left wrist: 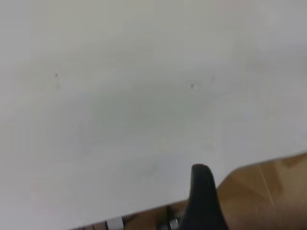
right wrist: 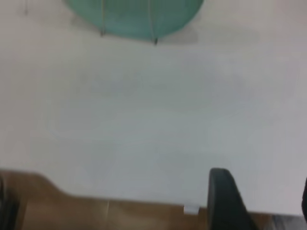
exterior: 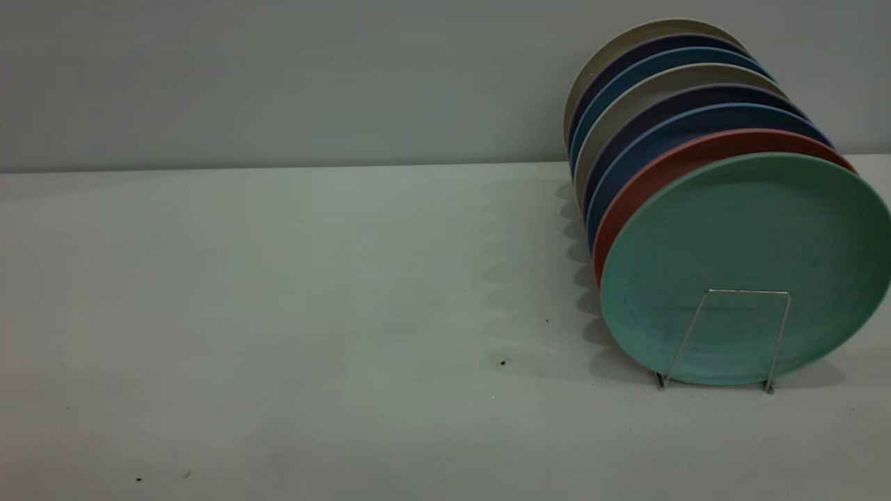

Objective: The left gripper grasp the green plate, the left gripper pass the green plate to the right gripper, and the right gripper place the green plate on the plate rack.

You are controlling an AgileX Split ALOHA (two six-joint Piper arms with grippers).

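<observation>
The green plate (exterior: 745, 236) stands upright in the front slot of the plate rack (exterior: 748, 291) at the right of the table, behind the front wire loop. Its lower part and the rack wires (right wrist: 102, 19) also show far off in the right wrist view, where the green plate (right wrist: 129, 19) is cut by the frame edge. Neither arm shows in the exterior view. My left gripper (left wrist: 259, 187) hangs over the table's edge with one finger (left wrist: 201, 191) showing and nothing beside it. My right gripper (right wrist: 263, 184) is open and empty over the table's near edge, far from the plate.
Behind the green plate the rack holds a salmon-pink plate (exterior: 668, 170), dark blue plates (exterior: 654, 142) and beige plates (exterior: 626, 104). The white table (exterior: 278, 313) stretches left of the rack. Wooden floor (left wrist: 268, 191) shows beyond the table edge.
</observation>
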